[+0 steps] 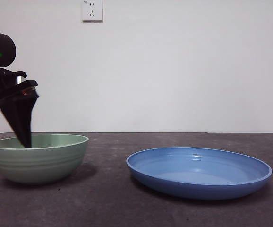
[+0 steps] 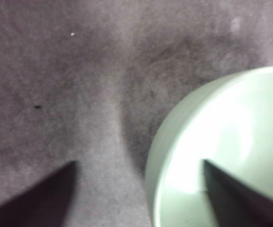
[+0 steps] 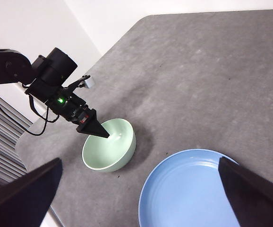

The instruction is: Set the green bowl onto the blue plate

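A dark grey, matte, faintly mottled table (image 1: pixel 127 203) is sitting before a plain white wall (image 1: pixel 174 66) carrying a white socket (image 1: pixel 92 10). On it, the glossy, ridged green bowl (image 1: pixel 39 157) is standing well apart from the wide, shallow blue plate (image 1: pixel 199 171). The left gripper (image 2: pixel 139 189) is straddling the bowl's rim with jaws spread, one inside and one outside, while the right gripper (image 3: pixel 139 189) is hanging high above, jaws wide and holding nothing.
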You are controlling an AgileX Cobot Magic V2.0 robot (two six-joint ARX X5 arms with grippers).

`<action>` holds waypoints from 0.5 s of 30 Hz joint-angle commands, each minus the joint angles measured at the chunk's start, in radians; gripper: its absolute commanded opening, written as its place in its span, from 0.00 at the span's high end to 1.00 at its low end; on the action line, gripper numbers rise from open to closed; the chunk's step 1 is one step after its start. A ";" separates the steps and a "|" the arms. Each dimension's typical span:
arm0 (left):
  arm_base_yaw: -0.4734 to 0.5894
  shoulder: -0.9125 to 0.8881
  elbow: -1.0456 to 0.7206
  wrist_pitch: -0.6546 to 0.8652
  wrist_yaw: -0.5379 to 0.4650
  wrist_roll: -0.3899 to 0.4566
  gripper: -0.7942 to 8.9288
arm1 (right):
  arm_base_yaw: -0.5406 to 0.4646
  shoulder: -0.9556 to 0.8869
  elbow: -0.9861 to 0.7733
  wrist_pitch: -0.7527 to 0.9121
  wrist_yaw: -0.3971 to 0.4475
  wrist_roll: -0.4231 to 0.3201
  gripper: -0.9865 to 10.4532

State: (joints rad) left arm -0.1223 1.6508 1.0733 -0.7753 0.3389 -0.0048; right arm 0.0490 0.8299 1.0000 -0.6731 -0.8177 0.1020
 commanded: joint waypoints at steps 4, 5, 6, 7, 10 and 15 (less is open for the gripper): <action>-0.002 0.018 0.020 0.006 -0.002 0.016 0.82 | 0.002 0.005 0.019 0.006 -0.005 0.000 0.36; -0.002 0.018 0.020 0.006 -0.002 0.016 0.84 | 0.002 0.005 0.019 0.006 -0.005 -0.001 0.36; -0.002 0.018 0.020 0.006 -0.002 0.016 0.84 | 0.002 0.005 0.019 0.006 -0.005 -0.001 0.36; -0.002 0.018 0.020 0.007 -0.002 0.016 0.84 | 0.002 0.005 0.019 0.006 -0.005 -0.001 0.36; -0.002 0.018 0.021 0.007 -0.002 0.016 0.88 | 0.002 0.005 0.019 0.006 -0.004 -0.001 0.36; -0.005 0.018 0.021 0.005 -0.002 0.006 0.91 | 0.002 0.005 0.019 0.006 -0.005 -0.001 0.36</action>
State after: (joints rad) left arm -0.1230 1.6516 1.0737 -0.7742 0.3382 -0.0059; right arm 0.0490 0.8299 1.0000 -0.6735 -0.8177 0.1020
